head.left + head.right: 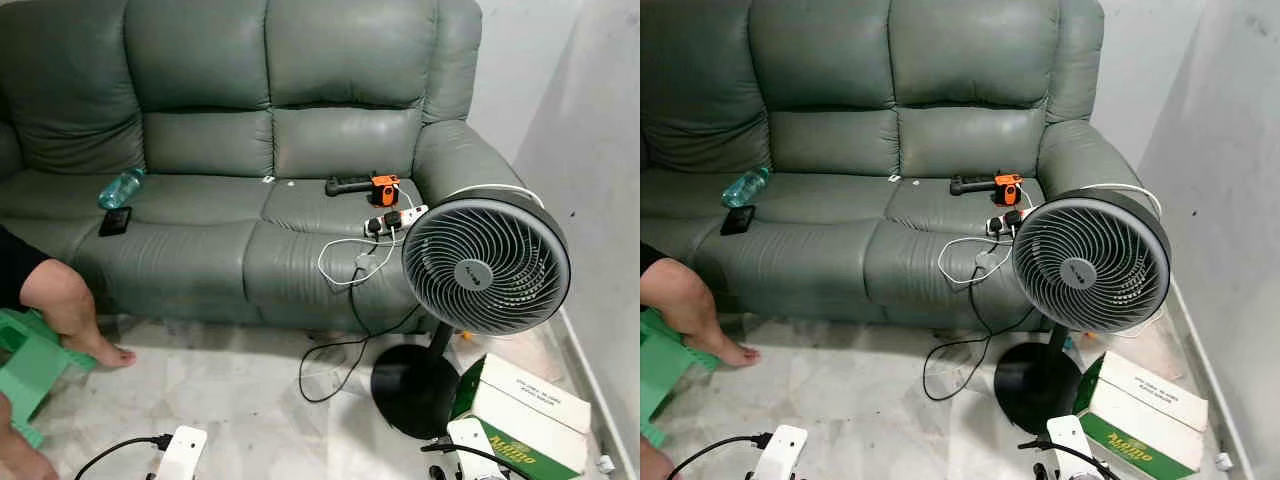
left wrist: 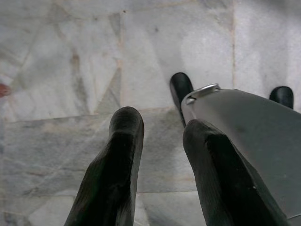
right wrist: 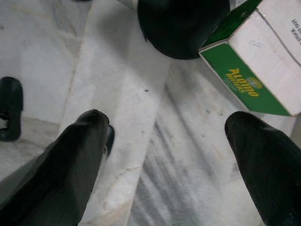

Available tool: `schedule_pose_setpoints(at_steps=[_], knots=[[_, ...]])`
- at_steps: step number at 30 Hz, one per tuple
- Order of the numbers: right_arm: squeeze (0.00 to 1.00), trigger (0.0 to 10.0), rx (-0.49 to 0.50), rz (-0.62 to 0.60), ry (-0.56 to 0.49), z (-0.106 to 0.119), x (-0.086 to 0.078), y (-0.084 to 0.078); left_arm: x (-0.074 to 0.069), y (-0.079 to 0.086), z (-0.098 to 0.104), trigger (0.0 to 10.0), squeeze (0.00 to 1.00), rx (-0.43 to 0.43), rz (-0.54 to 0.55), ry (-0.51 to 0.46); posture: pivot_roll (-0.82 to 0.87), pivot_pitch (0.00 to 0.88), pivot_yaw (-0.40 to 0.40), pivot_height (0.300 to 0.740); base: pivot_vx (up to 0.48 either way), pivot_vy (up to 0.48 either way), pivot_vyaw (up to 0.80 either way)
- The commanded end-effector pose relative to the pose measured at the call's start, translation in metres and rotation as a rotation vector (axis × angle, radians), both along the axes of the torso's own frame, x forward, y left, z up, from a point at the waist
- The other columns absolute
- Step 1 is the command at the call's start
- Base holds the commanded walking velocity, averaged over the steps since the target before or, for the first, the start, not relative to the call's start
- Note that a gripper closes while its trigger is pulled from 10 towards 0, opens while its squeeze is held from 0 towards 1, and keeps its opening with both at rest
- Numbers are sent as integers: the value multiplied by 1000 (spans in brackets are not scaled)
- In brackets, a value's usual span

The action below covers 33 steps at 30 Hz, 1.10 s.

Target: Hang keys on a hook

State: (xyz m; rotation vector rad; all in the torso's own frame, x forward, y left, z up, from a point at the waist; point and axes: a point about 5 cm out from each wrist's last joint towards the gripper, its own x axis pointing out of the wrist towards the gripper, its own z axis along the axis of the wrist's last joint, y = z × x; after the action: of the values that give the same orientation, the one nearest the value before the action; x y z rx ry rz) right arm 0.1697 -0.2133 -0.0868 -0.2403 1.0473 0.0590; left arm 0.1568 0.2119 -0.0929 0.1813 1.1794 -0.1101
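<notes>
**Both arms low over marble floor, sofa ahead**

Nearest the head camera, both arms hang low at the bottom edge. Left gripper [image 2: 160,155]: fingers a narrow gap apart, nothing between them, over pale marble floor [image 2: 61,70]. A grey metal part of the robot lies just beside one finger. Right gripper [image 3: 178,165]: fingers spread wide, nothing held, over the same floor beside the fan's round black base [image 3: 181,26].

Open room: bare floor lies between the arms and the green sofa [image 1: 210,130]. A standing fan [image 1: 486,265] and a green-and-white box [image 1: 525,415] stand on the right near the wall [image 1: 600,150]. A person's bare leg [image 1: 70,315] and a green stool [image 1: 30,360] crowd the left edge. A black cable [image 1: 335,355] loops across the floor below the sofa front.

On the sofa: a bottle [image 1: 120,188], a phone [image 1: 115,221], an orange-and-black tool [image 1: 365,186] and a power strip [image 1: 398,219].

Writing: yellow lettering on the box's green side, not clearly legible.

Keys and hook: location cannot be determined.
</notes>
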Motion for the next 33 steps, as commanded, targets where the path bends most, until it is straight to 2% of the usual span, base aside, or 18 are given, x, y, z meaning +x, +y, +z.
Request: schedule_pose_setpoints(at_steps=[1, 10, 21, 33], knots=[[0, 10000, -6, 22, 7, 0, 0, 0, 0, 1, 0, 10000, 0, 5, 17, 4, -46, 0, -4, 740, 0, 0, 0], [0, 10000, -22, 50, 27, -1, -1, 1, 1, 3, 1, 10000, 0, 29, -47, 14, -42, 0, 16, 740, 0, 0, 0], [0, 10000, 10, 26, 23, -2, 1, 12, 4, 16, 5, 10000, 0, 81, -119, 26, -36, 0, 78, 740, 0, 0, 0], [0, 10000, 5, 36, 27, -3, 0, 14, 3, 19, 5, 10000, 0, 87, -114, 27, -30, 0, 73, 740, 0, 0, 0]])
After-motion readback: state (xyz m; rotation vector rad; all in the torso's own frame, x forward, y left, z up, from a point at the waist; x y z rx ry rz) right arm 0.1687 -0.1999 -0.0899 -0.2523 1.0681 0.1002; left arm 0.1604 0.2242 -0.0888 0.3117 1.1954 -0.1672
